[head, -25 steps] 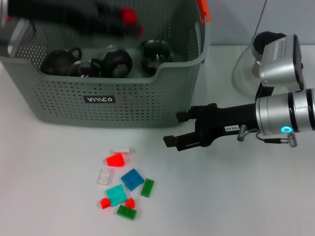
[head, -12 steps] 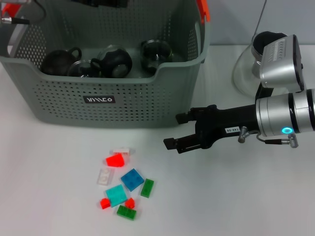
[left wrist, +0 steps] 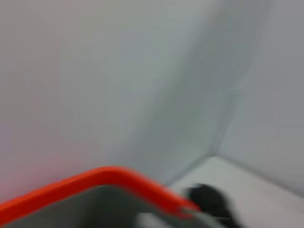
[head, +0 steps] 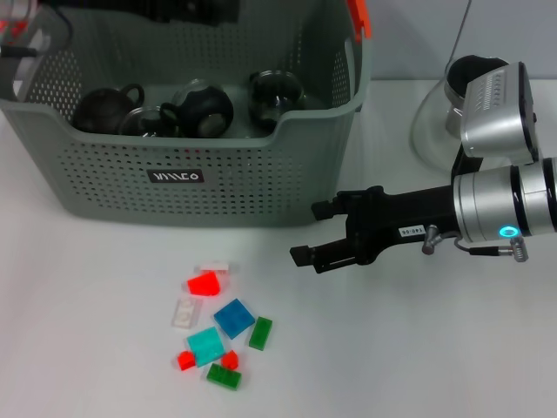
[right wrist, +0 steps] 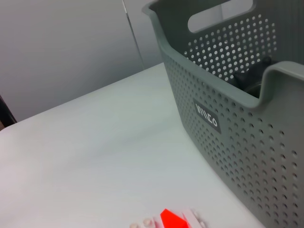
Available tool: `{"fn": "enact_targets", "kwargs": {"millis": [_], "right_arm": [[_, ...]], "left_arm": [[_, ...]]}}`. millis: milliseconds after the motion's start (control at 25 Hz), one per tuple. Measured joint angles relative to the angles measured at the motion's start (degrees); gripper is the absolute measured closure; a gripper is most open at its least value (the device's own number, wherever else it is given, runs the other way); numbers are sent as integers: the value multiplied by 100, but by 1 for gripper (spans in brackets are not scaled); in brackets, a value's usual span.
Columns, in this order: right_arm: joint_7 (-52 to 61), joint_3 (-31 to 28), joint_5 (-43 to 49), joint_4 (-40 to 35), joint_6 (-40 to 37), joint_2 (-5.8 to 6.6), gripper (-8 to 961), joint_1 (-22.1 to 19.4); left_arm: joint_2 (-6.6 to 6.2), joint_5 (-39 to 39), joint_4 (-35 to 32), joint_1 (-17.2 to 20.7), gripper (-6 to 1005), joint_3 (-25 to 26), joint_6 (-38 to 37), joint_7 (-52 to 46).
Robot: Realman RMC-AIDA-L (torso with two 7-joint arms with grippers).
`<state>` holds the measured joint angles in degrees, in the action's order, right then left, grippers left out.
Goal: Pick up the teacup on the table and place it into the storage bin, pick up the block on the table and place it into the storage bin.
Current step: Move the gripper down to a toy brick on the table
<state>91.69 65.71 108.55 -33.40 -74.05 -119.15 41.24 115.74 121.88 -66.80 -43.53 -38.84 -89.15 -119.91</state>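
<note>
Storage bin (head: 218, 174), a large grey-green perforated plastic basket with an orange handle clip (head: 359, 17) and a small black label (head: 177, 177) on its front wall, stands at the far left of the white worktop (head: 392, 348). Inside it sit several dark glazed teacups (head: 202, 109), packed close together along the front wall. Coloured plastic blocks (head: 218, 324) lie loose on the worktop near its front edge, in front of the bin and apart from it: red ones (head: 203, 283), a blue one (head: 234, 317), a teal one (head: 205, 346), green ones and pale translucent ones.

The right gripper (head: 313, 232) reaches in from the right edge of the worktop, low, just beside the bin's front right corner; its black fingers are spread apart and hold nothing. The left gripper (head: 187, 10) shows only as a dark shape over the bin's far rim, and I cannot tell whether it is open or closed. A clear glass carafe (head: 435, 122) stands at the far right, behind the right arm.
</note>
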Motion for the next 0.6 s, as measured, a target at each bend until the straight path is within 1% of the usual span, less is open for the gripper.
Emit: {"fn": "enact_targets", "kwargs": {"millis": [40,80,120,200,240,280,320,360,440,600], "right_arm": [[3,2,-1,-1,-6,0,6,0],[11,2,-1,-1,-10,2,6,0],[18,1,0,-1,-10,4,6,-1],[28,-3,-1,-1,-12,5,6,-1],[33,-7,-1,-1,-14,5,6,-2],[38,-9,-1,-1,-13,8,6,-2],[43,-10,0,0,-13,14,6,-3],[48,-11,-1,0,-12,19,6,-3],[49,-15,-1,9,-13,31,6,-3],[50,-20,-1,9,-12,41,6,-3]], "left_arm": [[0,0,0,0,75,0,0,0],[158,-516,-449,260,47,-27,-1122,347],[202,-599,-511,306,47,-47,-1412,463],[347,-756,-703,487,47,-171,-2224,794],[417,-769,-780,596,47,-282,-2550,917],[468,-733,-879,754,47,-512,-2750,994],[506,-687,-971,925,48,-764,-2873,1052],[522,-619,-1051,1097,48,-1082,-2898,1087],[546,-411,-1148,1338,48,-1514,-2856,1129],[679,217,-1191,1536,48,-1728,-2727,1227]]}}
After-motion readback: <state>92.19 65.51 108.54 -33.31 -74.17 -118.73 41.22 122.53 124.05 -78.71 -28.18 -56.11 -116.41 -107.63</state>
